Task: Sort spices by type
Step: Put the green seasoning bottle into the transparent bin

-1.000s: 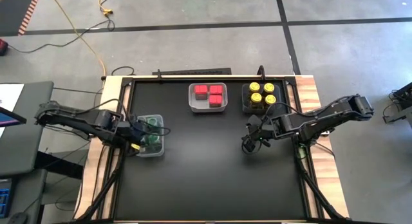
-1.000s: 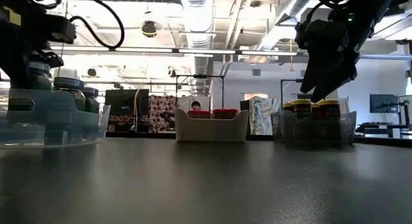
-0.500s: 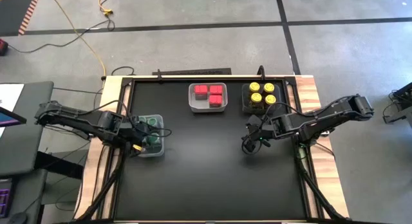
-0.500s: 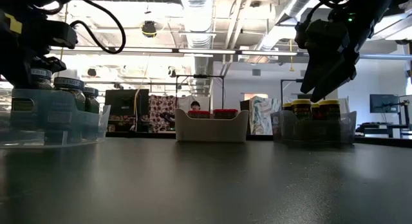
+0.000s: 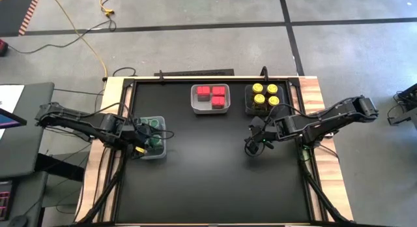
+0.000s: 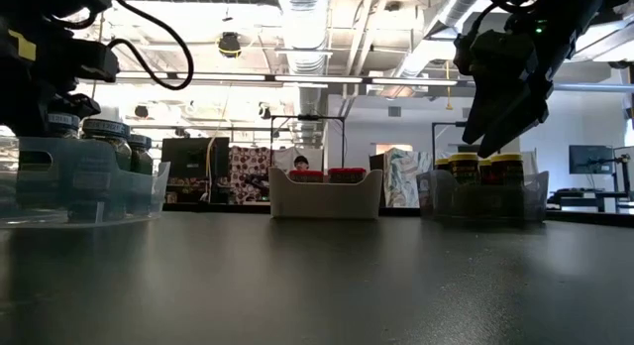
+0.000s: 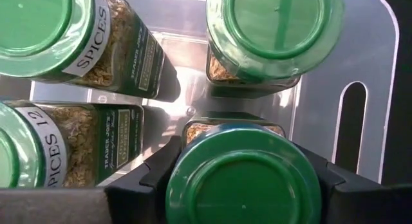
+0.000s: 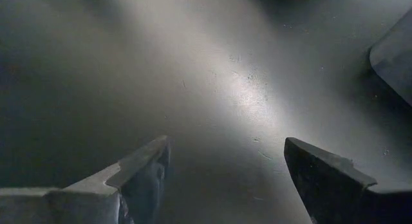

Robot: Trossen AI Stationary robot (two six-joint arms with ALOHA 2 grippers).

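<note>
My left gripper (image 7: 243, 197) is shut on a green-lidded spice jar (image 7: 243, 176), inside a clear tray (image 5: 152, 137) at the table's left edge. Three more green-lidded jars (image 7: 273, 31) stand upright on that tray's floor. In the low view, the held jar (image 6: 61, 127) is among them, behind the tray wall. At the far edge, red square-topped boxes (image 5: 211, 94) sit in a clear tray and yellow-lidded jars (image 5: 265, 95) in another. My right gripper (image 5: 253, 146) hangs open above bare table near the right side, with nothing between its fingers (image 8: 138, 169). My left gripper pinches the jar between its two fingers (image 7: 158, 176), just below the green lid (image 7: 193, 185), on opposite sides. The fingers come steeply from above. The jar stays upright inside the tray; whether its bottom touches the tray floor I cannot tell.
The black tabletop (image 5: 208, 168) lies bare in the middle and toward the near edge. A wooden frame (image 5: 319, 103) runs along the sides. The corner of a clear tray (image 8: 396, 56) shows beyond my right gripper.
My left gripper has sunk a little with the green-lidded jar, which now stands lower among the other jars in the tray. It stays upright and held.
</note>
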